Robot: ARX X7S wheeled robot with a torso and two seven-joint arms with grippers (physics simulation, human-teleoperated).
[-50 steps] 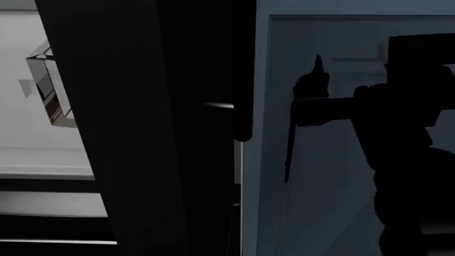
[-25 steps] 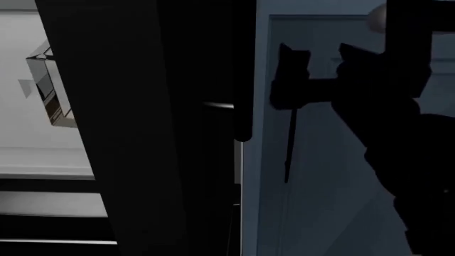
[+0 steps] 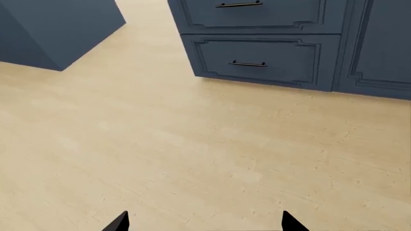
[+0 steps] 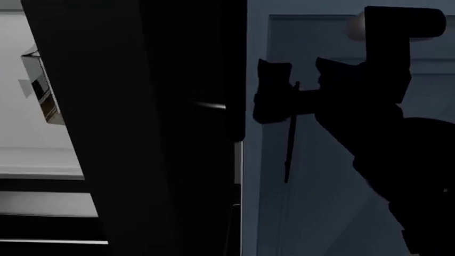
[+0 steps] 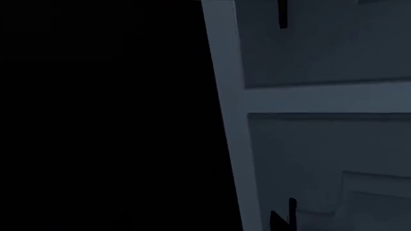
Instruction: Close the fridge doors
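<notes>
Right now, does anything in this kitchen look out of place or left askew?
Yes. A tall black fridge door stands swung open and slanting across the head view, with the white fridge interior showing beside it. Nothing looks spilled or broken.

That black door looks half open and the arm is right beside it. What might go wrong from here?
Two risks. The right gripper sits over the thin black cabinet handle on the blue-grey panel, so it might snag there rather than push the fridge door. Also, the door fills much of the head view in deep shadow, so judging contact looks hard.
</notes>
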